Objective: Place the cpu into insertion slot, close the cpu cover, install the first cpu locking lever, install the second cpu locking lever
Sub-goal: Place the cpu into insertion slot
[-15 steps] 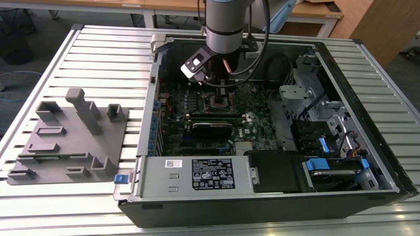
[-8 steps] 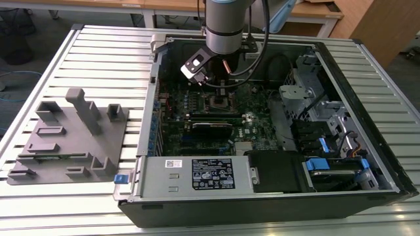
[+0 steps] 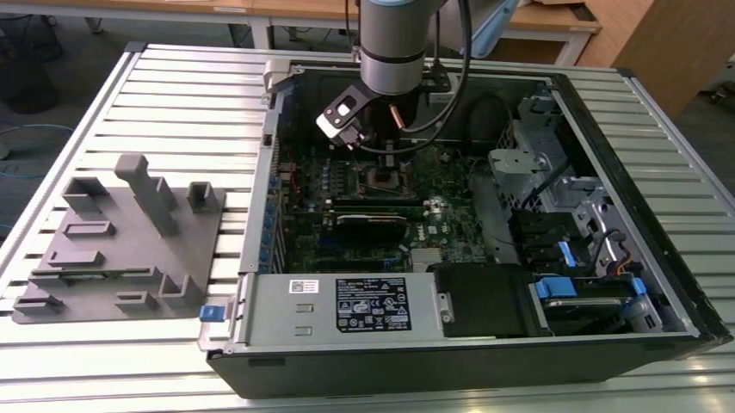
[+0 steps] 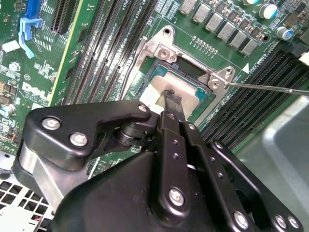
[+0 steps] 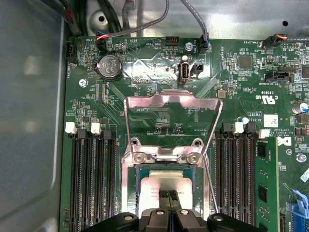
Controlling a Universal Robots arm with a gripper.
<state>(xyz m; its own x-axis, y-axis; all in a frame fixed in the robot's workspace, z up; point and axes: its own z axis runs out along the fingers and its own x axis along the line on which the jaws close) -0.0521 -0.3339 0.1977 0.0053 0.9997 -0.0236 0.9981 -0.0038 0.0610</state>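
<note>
At upper centre in the exterior view, the gripper (image 3: 387, 162), pinched narrow, touches the cpu (image 5: 155, 186). The cpu lies in the insertion slot (image 5: 141, 182), with the cpu cover (image 5: 169, 98) raised open.

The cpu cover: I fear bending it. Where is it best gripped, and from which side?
Probably by the free bar of the cpu cover, opposite its hinge at the insertion slot. The cover stands raised open, so that bar is clear of the board. Come down from above.

Print on the motherboard (image 5: 231, 92) and the power supply label (image 3: 370, 305) is probably not readable.
</note>
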